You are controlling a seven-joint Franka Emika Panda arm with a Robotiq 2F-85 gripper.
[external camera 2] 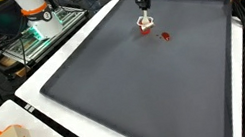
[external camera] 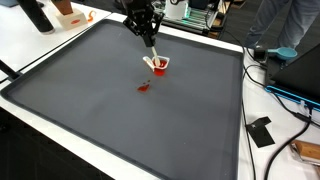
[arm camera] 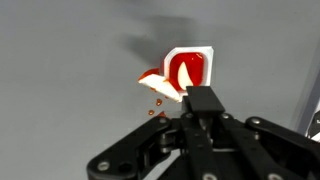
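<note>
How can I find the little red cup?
On the big dark grey mat, near its far edge, a small white-rimmed red cup sits right under the black end effector. The red drops beside it lie flat; only the cup stands up.

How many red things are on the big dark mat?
2. A red cup sits by the hand, and a small red spill lies apart from it on the mat. Near the cup lie tiny red drops; more may hide.
</note>
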